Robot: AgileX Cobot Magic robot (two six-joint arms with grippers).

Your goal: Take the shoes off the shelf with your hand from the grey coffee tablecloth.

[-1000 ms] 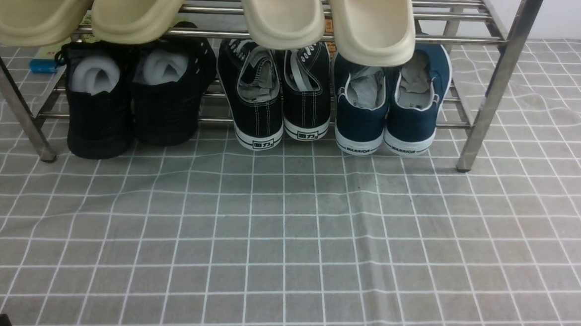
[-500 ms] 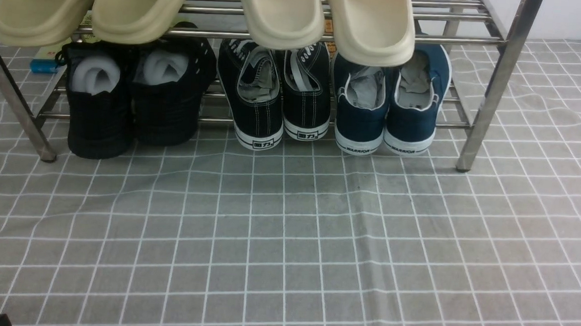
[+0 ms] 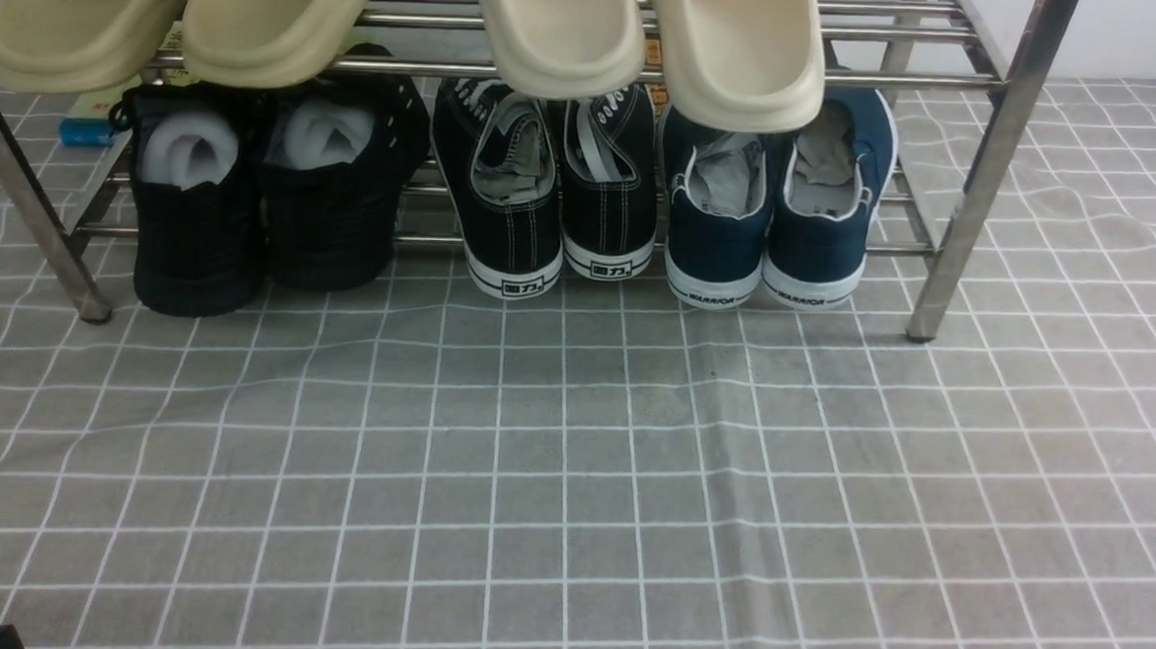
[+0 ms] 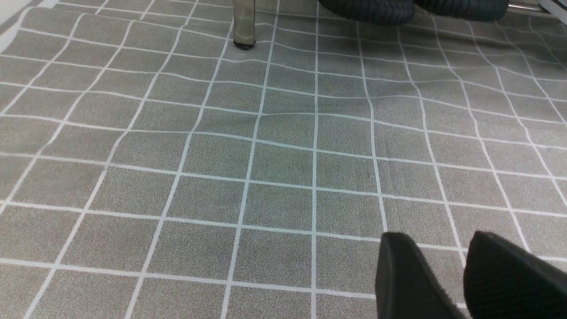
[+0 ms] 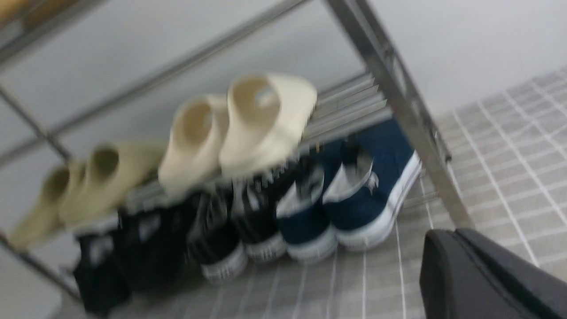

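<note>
The shoes (image 3: 810,248) sit at the right end of the shelf's (image 3: 987,168) lower tier, heels past its front edge — easy to pull out. The right hand (image 5: 447,252) is closed and empty, well apart from them. The left hand (image 4: 440,257) hangs parted over the cloth (image 3: 570,482).

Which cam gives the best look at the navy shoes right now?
Front view: the navy shoes are sharp, heels facing the camera, both on the rack's lower tier. Right wrist view shows the shoes from the side but blurred. Left wrist view misses them.
</note>
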